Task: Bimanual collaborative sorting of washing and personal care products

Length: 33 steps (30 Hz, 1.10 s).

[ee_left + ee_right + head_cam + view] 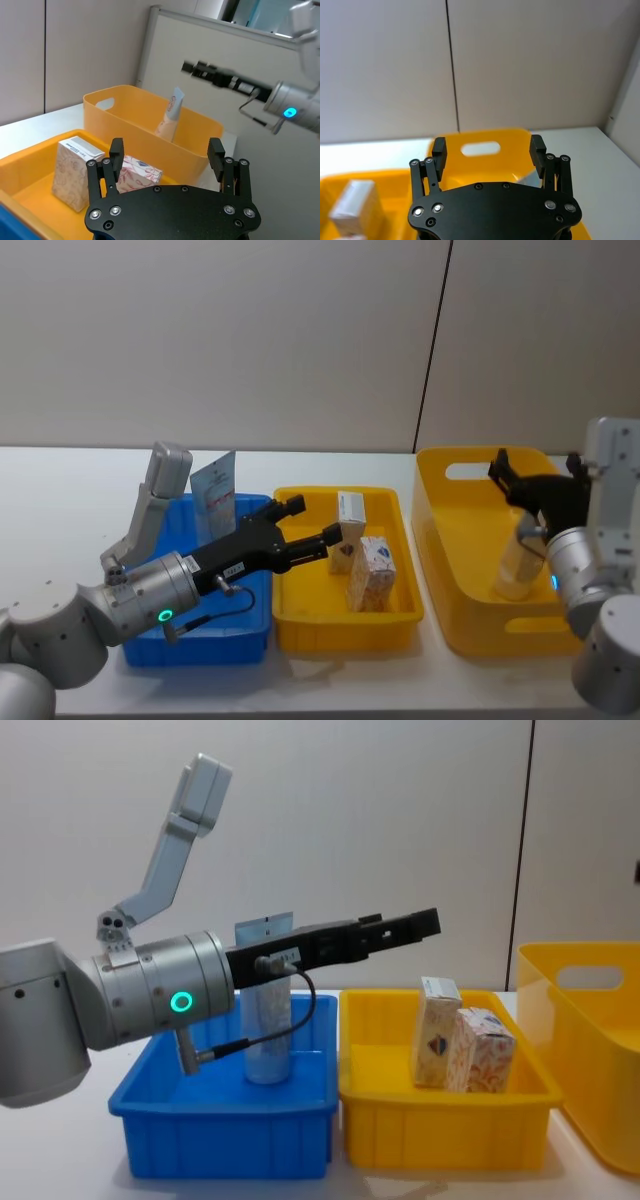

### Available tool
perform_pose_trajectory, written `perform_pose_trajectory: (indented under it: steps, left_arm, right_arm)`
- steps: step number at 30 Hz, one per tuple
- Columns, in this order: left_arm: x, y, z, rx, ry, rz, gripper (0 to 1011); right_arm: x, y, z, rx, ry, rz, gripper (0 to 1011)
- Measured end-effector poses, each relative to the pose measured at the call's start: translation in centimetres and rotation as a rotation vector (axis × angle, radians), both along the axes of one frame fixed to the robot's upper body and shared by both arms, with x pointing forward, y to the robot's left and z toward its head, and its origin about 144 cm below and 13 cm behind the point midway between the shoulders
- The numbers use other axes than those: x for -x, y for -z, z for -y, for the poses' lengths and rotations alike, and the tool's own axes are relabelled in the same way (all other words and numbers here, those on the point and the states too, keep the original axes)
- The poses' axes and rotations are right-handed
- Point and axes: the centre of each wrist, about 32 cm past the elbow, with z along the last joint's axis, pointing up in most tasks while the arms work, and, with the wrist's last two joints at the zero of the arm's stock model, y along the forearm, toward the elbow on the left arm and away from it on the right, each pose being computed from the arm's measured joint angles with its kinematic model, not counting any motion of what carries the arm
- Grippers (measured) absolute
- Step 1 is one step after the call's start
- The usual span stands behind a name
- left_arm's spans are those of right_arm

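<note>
Sorting seems nearly done — left hand (315, 522), wide and empty, hangs just above the cartons (372, 572), pouch (215, 495) behind it; right hand (508, 478), also wide, over the tube (517, 560) — both likely need only lift clear.

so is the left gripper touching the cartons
Apart. The chest view shows the left gripper above the cartons, with bare wall visible between them.

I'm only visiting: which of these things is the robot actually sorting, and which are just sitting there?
Part of the job: refill pouch, squeeze tube, taller white carton, shorter white carton; left pincer, open above the small yellow tray; right pincer, open above the large yellow bin.

Just containers: blue tray, small yellow tray, large yellow bin.
</note>
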Motion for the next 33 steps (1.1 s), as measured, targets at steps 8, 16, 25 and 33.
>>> perform_pose_trajectory:
  steps: [8, 16, 25, 33]
  left_arm:
    - [1.0, 0.1, -0.3, -0.048, -0.070, 0.008, 1001]
    - [2.3, 0.3, -0.7, -0.100, -0.152, 0.021, 1001]
    - [3.8, 0.3, -1.0, -0.154, -0.245, 0.041, 1001]
    - [5.4, 0.2, -1.3, -0.203, -0.336, 0.067, 1001]
  right_arm:
    - [1.0, -2.1, 0.2, -0.107, -0.084, 0.119, 1003]
    - [1.3, -2.1, 0.2, -0.111, -0.098, 0.126, 1003]
    - [2.9, -0.6, 0.2, -0.068, -0.163, 0.101, 1003]
    - [5.1, 1.3, 0.0, -0.021, -0.255, 0.061, 1003]
